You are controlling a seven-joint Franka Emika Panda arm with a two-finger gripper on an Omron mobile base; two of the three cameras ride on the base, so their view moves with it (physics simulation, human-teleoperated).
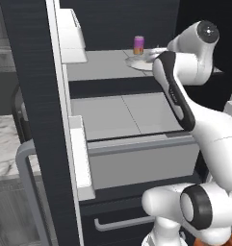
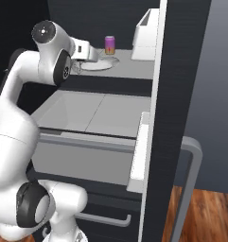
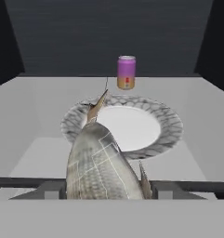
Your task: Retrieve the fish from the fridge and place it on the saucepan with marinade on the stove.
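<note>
Fridge [image 1: 35, 96] is open, dark door edge running down the left of the left base view and down the right-centre of the right base view, grey bar handle [image 2: 193, 179] at lower right there. Arm reaches in to the upper grey shelf [image 1: 103, 65].

Hand view: fish [image 3: 100, 165] sits bottom centre, right between the finger tips, grey-white scaled body wide at the bottom edge and tapering up to a thin tail that points toward frame centre. Gripper [image 3: 106, 188] is clamped on the fish, jaws spread fairly wide around the body. Fish overlaps the near-left rim of the plate [image 3: 167, 125] in the picture; cannot tell if it touches the plate or is lifted off it.

Plate is round, white centre, grey patterned rim, mid-frame in the hand view. Pink-and-yellow can [image 3: 126, 72] stands upright just behind the plate, upper centre, clear of the fish.

Left base view: can [image 1: 138, 45] at top centre, plate [image 1: 136, 62] just beside it, wrist covering the plate's right side. Right base view: gripper [image 2: 89, 56] at upper left over the plate [image 2: 99, 65], can [image 2: 109, 45] just right of it. White door bin [image 2: 146, 35] top right of centre. Lower drawer [image 2: 82, 156] with grey front across the middle of both base views.
</note>
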